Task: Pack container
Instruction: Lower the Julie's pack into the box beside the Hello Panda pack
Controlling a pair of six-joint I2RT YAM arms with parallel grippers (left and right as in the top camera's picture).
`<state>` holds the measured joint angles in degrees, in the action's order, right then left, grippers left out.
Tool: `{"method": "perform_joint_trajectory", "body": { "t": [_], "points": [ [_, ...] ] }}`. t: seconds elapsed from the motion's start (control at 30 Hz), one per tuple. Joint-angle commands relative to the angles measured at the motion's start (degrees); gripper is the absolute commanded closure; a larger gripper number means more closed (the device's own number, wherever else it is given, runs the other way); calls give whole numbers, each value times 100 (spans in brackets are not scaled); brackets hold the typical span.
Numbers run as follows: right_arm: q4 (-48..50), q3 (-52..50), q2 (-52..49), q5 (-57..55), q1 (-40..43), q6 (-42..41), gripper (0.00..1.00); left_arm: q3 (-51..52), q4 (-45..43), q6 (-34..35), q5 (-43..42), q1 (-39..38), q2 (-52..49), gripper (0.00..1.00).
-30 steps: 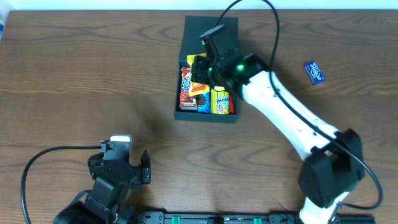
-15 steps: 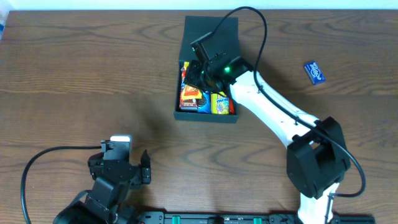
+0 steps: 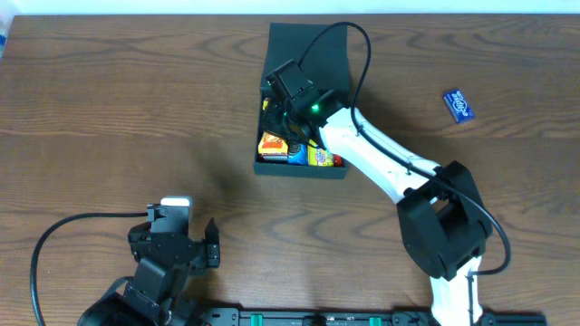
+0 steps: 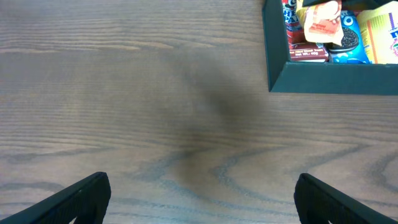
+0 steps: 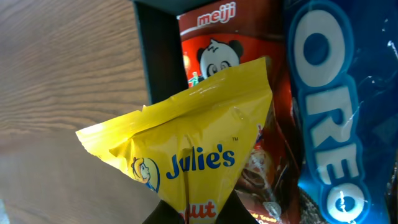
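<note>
The dark teal container (image 3: 300,168) lies open at the table's far middle, its lid (image 3: 308,50) folded back. Snack packets fill it: a red meiji pack (image 5: 214,46), a blue Oreo pack (image 5: 326,124) and a yellow pack (image 3: 272,143). My right gripper (image 3: 276,110) hangs over the box's left side, shut on a yellow Julie's packet (image 5: 193,149). The packet's bottom edge is pinched between the dark fingertips (image 5: 166,214). My left gripper (image 3: 172,228) rests near the front edge, open and holding nothing, with the container's corner (image 4: 323,78) ahead to its right.
A small blue packet (image 3: 459,105) lies alone on the wood at the far right. A black cable (image 3: 54,237) loops beside the left arm. The right arm (image 3: 390,167) stretches diagonally from the front right to the box.
The right arm has swung left and drawn in over the box's left side, carrying the yellow packet with it. The left arm has not moved.
</note>
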<state>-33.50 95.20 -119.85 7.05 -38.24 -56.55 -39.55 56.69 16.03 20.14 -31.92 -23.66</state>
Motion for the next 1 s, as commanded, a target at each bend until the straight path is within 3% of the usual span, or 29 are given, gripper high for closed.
{"method": "perform_joint_trajectory", "body": {
  "t": [0.0, 0.47, 0.97],
  "points": [
    [-11, 129, -129, -129, -81, -85, 93, 44, 9, -81, 101, 33, 26, 5],
    [-918, 155, -66, -122, 160, 140, 97, 44, 9, -81, 101, 33, 26, 5],
    [-984, 155, -59, -122, 448, 907, 97, 44, 9, -81, 101, 33, 26, 5]
  ]
}}
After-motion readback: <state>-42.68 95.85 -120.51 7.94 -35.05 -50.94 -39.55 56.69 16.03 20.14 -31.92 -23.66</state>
